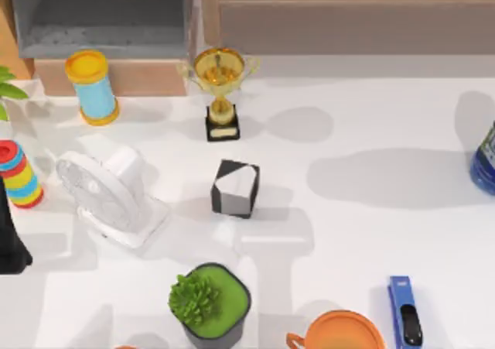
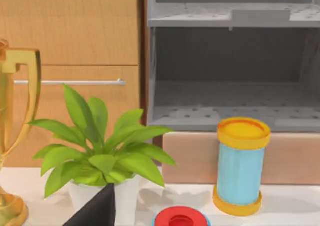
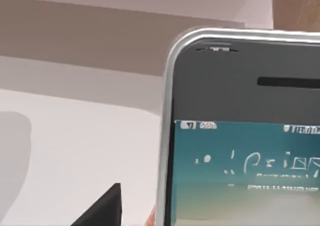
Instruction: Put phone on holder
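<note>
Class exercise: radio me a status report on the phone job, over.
Left arm parked, table's left edge. Right gripper beside phone, screen lit. Black-and-white block mid-table, nothing on it.

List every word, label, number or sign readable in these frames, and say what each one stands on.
None can be read.
Phone, right wrist view: status bar marks and a line of characters on the lit screen, too blurred to read.
Trophy, top view: a pale plate on its black base, too small to tell whether it carries text.
Blue stapler-like bar: no lettering I can make out.
</note>
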### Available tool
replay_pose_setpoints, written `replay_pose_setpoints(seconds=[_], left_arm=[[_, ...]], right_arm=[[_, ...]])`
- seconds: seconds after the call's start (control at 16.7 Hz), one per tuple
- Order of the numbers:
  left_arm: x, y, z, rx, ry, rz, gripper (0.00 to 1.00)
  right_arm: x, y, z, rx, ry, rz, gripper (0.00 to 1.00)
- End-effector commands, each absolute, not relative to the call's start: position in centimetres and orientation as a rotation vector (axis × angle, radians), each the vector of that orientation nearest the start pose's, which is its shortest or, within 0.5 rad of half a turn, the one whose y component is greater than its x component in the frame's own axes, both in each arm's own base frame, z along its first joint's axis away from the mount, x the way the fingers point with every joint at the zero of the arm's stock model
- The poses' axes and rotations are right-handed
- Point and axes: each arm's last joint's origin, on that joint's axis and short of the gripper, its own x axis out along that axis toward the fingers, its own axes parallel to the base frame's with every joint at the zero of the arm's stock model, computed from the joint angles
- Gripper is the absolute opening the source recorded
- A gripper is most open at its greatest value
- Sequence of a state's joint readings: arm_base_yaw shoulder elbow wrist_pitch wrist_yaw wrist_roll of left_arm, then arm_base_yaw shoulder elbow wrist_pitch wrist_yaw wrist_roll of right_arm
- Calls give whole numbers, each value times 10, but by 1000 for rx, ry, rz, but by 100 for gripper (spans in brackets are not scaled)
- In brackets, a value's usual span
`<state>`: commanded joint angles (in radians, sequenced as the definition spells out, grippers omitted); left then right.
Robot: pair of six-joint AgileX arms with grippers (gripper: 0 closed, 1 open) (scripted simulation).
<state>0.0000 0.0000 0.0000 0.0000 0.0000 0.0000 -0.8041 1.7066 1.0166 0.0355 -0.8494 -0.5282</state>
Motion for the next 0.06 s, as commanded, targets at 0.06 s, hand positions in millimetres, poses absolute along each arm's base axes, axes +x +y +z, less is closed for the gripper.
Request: replay_pose_setpoints(seconds=[0.06], left_arm=[[106,-1,160,0,0,0,100]], right_arm=[[267,-240,197,-45,417,170,100]])
